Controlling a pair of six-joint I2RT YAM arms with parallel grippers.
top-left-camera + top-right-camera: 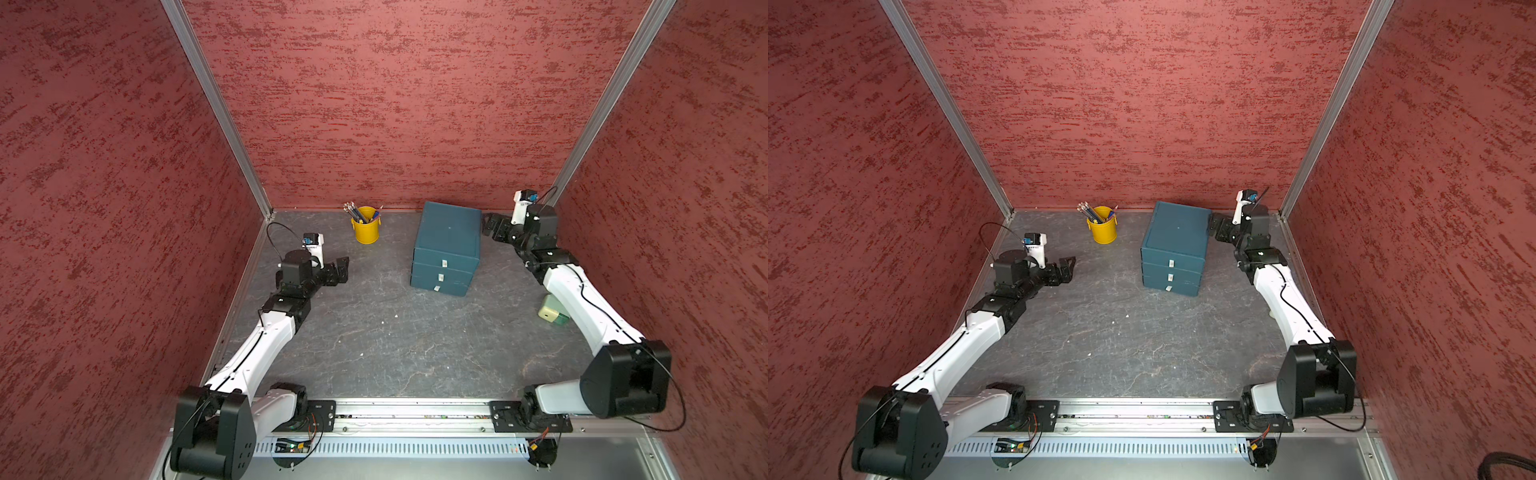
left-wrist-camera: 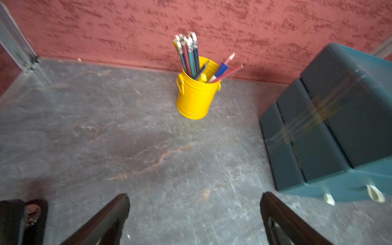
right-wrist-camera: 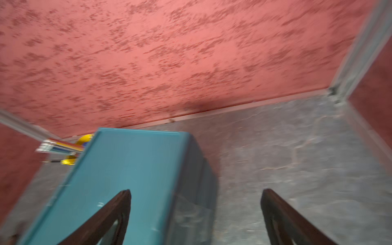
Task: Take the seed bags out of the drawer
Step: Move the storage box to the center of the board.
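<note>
In both top views the teal drawer cabinet (image 1: 449,232) (image 1: 1177,232) stands toward the far right of the table (image 1: 374,353). Its three drawers (image 1: 461,261) are stacked and all shut, each with a small white pull tab (image 1: 439,276) on the front, which faces the near side. The seed bags show nowhere, so they are presumably inside one drawer, though which cannot be told. The left gripper (image 1: 343,269) hangs well left of the cabinet, jaws wide apart and empty, pointing toward the far wall, with a yellow pencil cup (image 1: 365,228) farther off. The right gripper (image 1: 488,226), likewise spread wide and holding nothing, sits just beside the cabinet's far right top edge, behind the fronts. A pale green block (image 1: 550,311) lies near right, partly hidden by that arm. The left wrist view shows bare table between the spread fingers (image 2: 110,214), with the cabinet off to the right. The right wrist view, blurred, seems to put one finger (image 3: 118,207) over the cabinet's top and the other past its side; contact cannot be told. The drawers pull out toward the near side, so the left gripper likely has the clearer run at the tabs. The right gripper, though nearer the cabinet, is at the wrong end and better placed to steady it.
</note>
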